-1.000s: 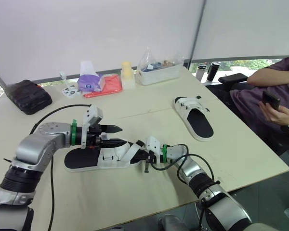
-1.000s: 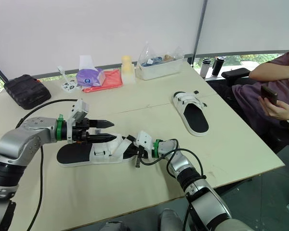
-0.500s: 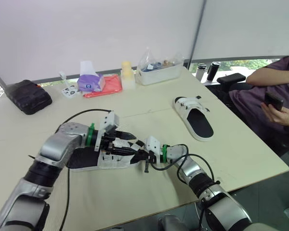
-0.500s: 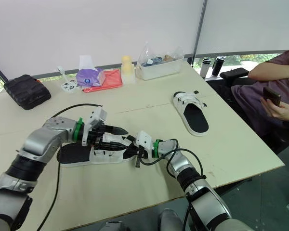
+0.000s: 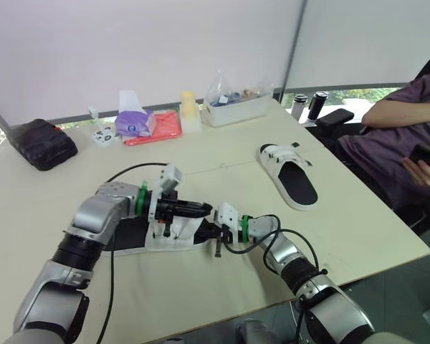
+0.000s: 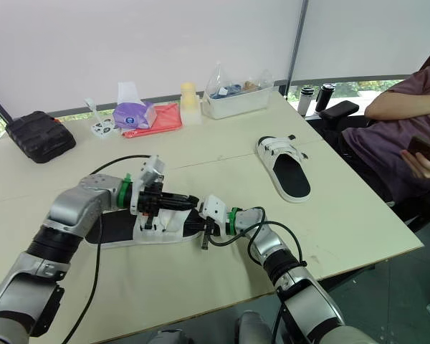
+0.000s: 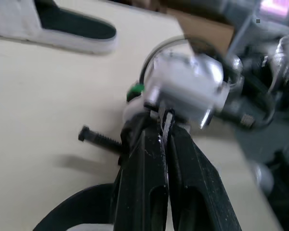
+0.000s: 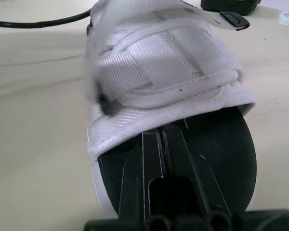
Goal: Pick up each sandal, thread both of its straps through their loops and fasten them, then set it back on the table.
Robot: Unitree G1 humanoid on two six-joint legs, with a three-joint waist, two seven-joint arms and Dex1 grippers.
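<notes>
A white-strapped sandal with a black footbed (image 5: 173,235) lies flat near the table's front. My left gripper (image 5: 204,208) reaches over its straps, pointing right. Its fingers are shut, and a thin pale sliver of strap (image 7: 165,126) shows pinched between them. In the right wrist view one strap (image 8: 149,12) stands raised and blurred above the others. My right gripper (image 5: 215,233) is shut, with its tips (image 8: 161,132) resting on the footbed at the sandal's toe opening. A second sandal (image 5: 290,175) lies flat at the right of the table, with neither gripper near it.
Along the back of the table stand a black case (image 5: 41,142), a purple tissue pack (image 5: 134,122), a red cloth (image 5: 163,129), a yellow cup (image 5: 190,107), a clear box (image 5: 238,106) and two bottles (image 5: 308,106). A person (image 5: 401,136) sits at the right. A black cable (image 5: 129,170) loops over my left arm.
My left gripper has moved right over the sandal's straps and gone from open to shut. My right gripper has stayed at the toe. The person's hand with the phone has shifted right.
</notes>
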